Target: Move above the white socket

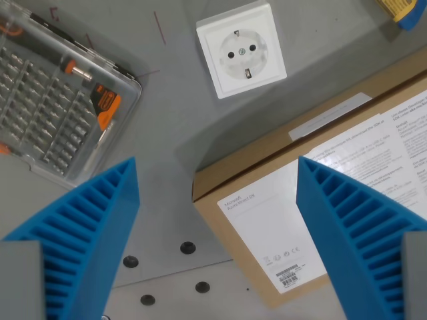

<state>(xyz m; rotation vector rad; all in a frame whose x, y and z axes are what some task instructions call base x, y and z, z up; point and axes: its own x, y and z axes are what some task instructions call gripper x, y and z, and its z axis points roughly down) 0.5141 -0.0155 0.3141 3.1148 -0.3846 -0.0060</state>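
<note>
- Wrist view: gripper (217, 200) is hanging wide open, holding nothing, blue fingers (93, 227) filling the lower corners.
- White socket (241, 49) is lying at top centre on the grey table (167, 140).
- Cardboard box (313, 193) is sitting centre-right; clear bit case (57, 100) is sitting upper left.

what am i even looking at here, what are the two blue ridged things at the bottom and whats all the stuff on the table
This is one picture from a camera on a robot arm's wrist, looking down. The two blue ridged wedges are the fingers of its gripper, spread apart and holding nothing. On the grey table below lie a white socket, a clear case of screwdriver bits on the wrist view's left, and a cardboard box with printed labels, partly under the gripper. A blue and yellow object pokes in at the top corner, too cropped to identify.
</note>
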